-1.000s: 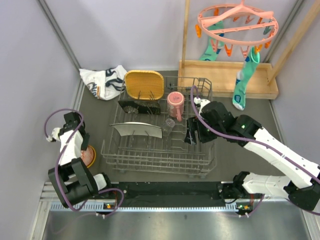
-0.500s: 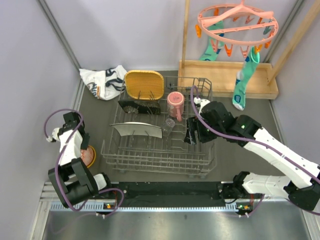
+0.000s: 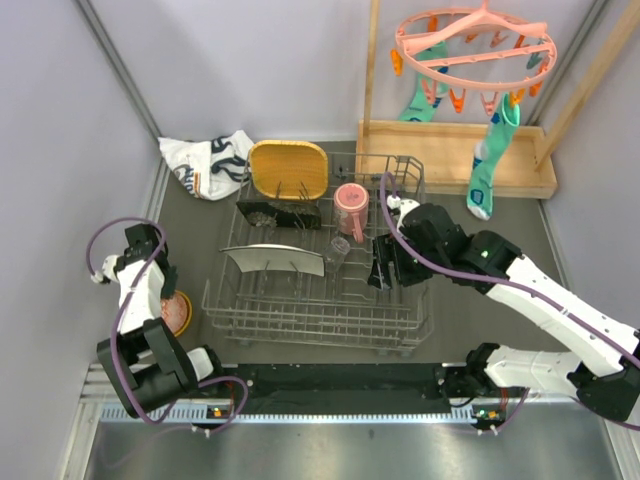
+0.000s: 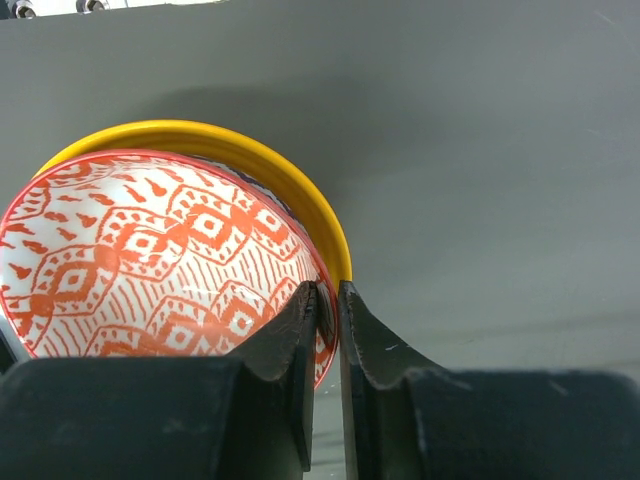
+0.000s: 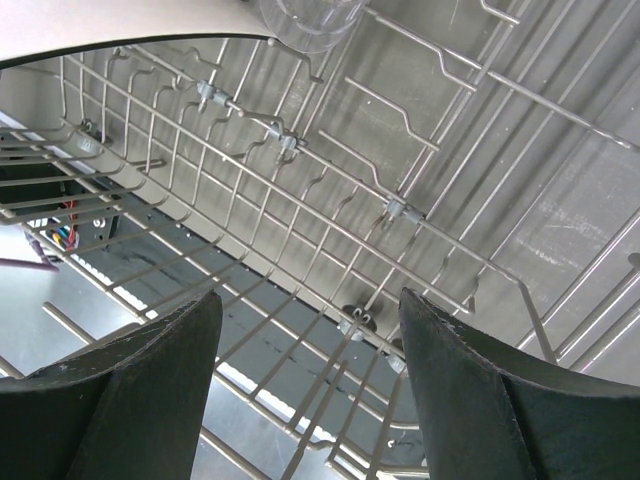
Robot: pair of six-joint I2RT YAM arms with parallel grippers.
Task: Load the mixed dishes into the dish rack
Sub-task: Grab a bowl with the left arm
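orange bowl with a red-and-white pattern inside sits on the grey table, far left, apart from the dish rack. left end effector is over it, fingers pinched together on the far rim, one inside, one outside. a yellow-rimmed bowl shows just outside the orange rim, apparently nested under it; can't tell if the pinch takes both rims. white cloth lies at the far left of the table.

in the rack, left to right: yellow wooden plate on edge at the far left corner, black floral plate just in front of it, pale plate on edge in the middle row, small clear glass near the centre, pink cup behind the glass.

right end effector hangs over the rack's right part, jaws wide apart, only wire prongs below, gripping nothing. pink peg hanger with teal socks hangs far right.
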